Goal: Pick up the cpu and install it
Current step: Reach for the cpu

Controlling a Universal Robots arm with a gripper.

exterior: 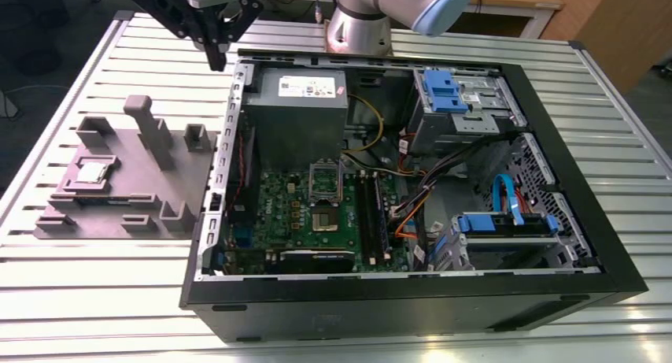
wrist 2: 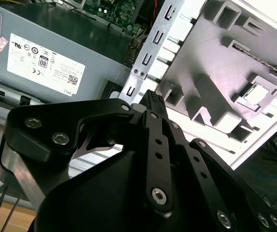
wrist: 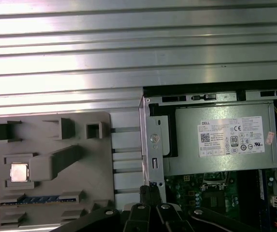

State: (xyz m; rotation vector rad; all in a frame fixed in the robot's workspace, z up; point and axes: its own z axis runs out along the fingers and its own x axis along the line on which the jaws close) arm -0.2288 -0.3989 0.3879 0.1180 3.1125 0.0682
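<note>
White label [wrist: 231,136] on grey box [wrist: 186,162]: round marks, code square, fine print (pink sticker [wrist: 269,138] beside).

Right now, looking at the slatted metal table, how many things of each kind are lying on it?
cpu: 1
grey holder block: 1
open computer case: 1
memory stick: 1
Total: 4

We see bright light from above glaring off the ribbed metal surface [wrist: 128,48], nearly white in the first wrist view. Inside the computer case [exterior: 420,308], shadow gathers; the black pincer [wrist 2: 153,98] shows dark.
</note>
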